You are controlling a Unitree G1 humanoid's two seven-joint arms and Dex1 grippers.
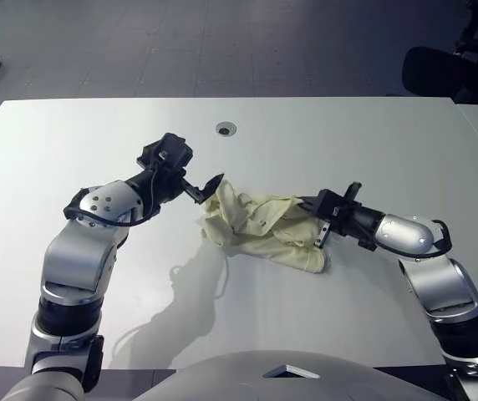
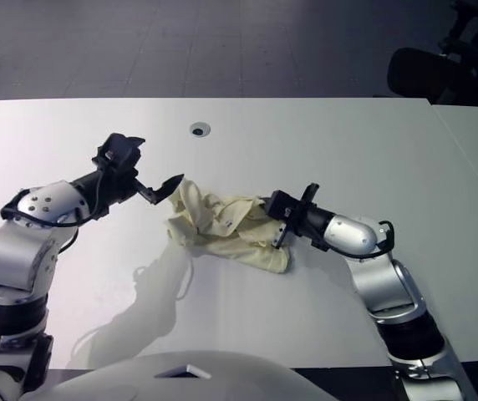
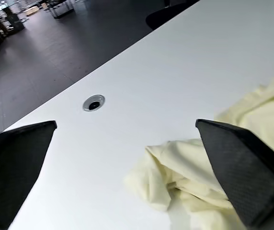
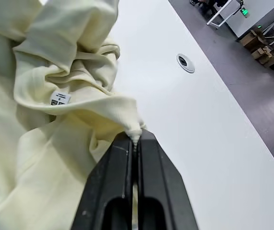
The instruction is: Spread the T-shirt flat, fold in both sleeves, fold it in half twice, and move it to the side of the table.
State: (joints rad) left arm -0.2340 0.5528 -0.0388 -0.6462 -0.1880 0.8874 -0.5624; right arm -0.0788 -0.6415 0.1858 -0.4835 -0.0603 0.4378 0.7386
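Step 1 (spreading) judged in hand. T-shirt crumpled at table centre. Right gripper clamped on fabric fold. Left gripper wide apart, nothing held, beside T-shirt. Next: 2nd edge to be gripped, cloth pulled flat.

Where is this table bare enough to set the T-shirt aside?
The table is bare behind the crumpled T-shirt, around the grommet, and along both side edges. The middle is crowded: the open left gripper on one side of the T-shirt, the right gripper pinching it on the other.
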